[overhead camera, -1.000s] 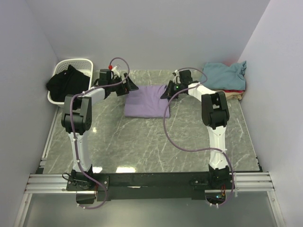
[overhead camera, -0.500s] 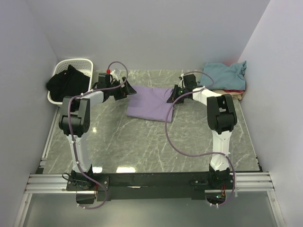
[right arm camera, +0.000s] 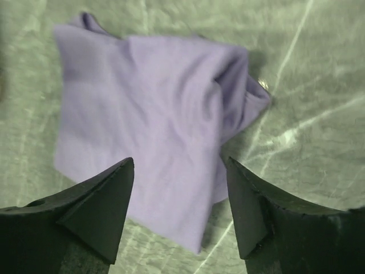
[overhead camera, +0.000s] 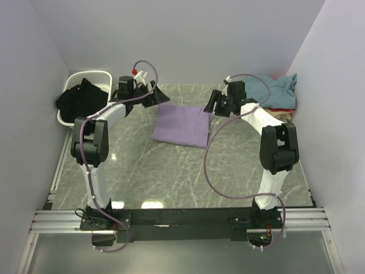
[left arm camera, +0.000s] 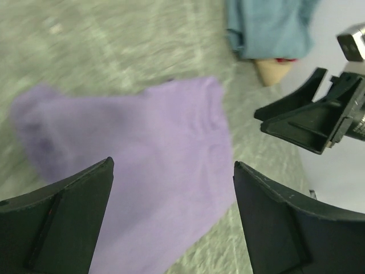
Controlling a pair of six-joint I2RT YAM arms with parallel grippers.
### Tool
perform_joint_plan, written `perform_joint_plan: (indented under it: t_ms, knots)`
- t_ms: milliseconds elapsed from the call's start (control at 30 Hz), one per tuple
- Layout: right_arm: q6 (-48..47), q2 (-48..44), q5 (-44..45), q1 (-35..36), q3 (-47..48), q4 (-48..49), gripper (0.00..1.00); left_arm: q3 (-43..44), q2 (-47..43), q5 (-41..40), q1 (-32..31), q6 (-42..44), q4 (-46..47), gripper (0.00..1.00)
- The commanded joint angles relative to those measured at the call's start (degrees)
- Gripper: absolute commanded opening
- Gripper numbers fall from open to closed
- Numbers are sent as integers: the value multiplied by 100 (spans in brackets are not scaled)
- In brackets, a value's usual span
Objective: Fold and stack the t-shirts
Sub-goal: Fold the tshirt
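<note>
Bright, even light overhead; a pale glare patch on the grey marbled counter point(overhead camera: 149, 204) near its front edge. Left wrist view smeared; right wrist view sharper, soft shadow beside the folded lavender t-shirt point(right arm camera: 154, 114).

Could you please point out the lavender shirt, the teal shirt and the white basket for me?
lavender shirt point(overhead camera: 181, 125): top view, middle of the folded cloth.
teal shirt point(overhead camera: 278, 90): top view, middle of its crumpled upper side.
white basket point(overhead camera: 94, 73): top view, far rim.
</note>
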Motion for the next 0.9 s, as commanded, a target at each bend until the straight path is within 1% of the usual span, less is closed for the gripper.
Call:
perform_joint_plan:
  t_ms: [0, 33, 67, 100, 167, 200, 267, 333, 400, 533, 667, 867]
  knots:
    - [-132, -70, -179, -39, 320, 132, 69, 533, 469, 698, -278, -272, 489, 90]
    - [-106, 28, -302, -39, 487, 149, 66, 655, 558, 812, -305, -447, 673, 90]
    - [-27, 142, -469, -39, 575, 210, 62, 700, 655, 856, -331, -536, 831, 90]
    - [0, 395, -801, -48, 785, 194, 59, 761, 865, 944, -375, -624, 946, 90]
    - [183, 616, -1102, -39, 918, 359, 54, 1007, 1094, 1180, -410, -905, 1227, 89]
    - [228, 791, -1390, -39, 1006, 395, 53, 1095, 1322, 1251, -419, -967, 1263, 89]
    - [447, 942, -1586, -39, 1024, 675, 52, 1201, 1542, 1349, -419, -1143, 1516, 88]
    - [553, 1188, -1918, -39, 1173, 721, 51, 1289, 1666, 1366, -419, -1135, 1527, 88]
    - [598, 1425, -1930, -39, 1340, 633, 49, 1359, 1816, 1410, -419, -1082, 1422, 87]
    - [545, 1610, -1676, -39, 1394, 440, 47, 1351, 1913, 1244, -402, -828, 1203, 87]
    - [361, 1672, -755, -48, 1393, 177, 47, 1342, 1913, 1042, -349, -572, 982, 88]
    - [272, 1944, 12, -83, 1639, -184, 47, 1439, 1913, 910, -235, -238, 613, 88]
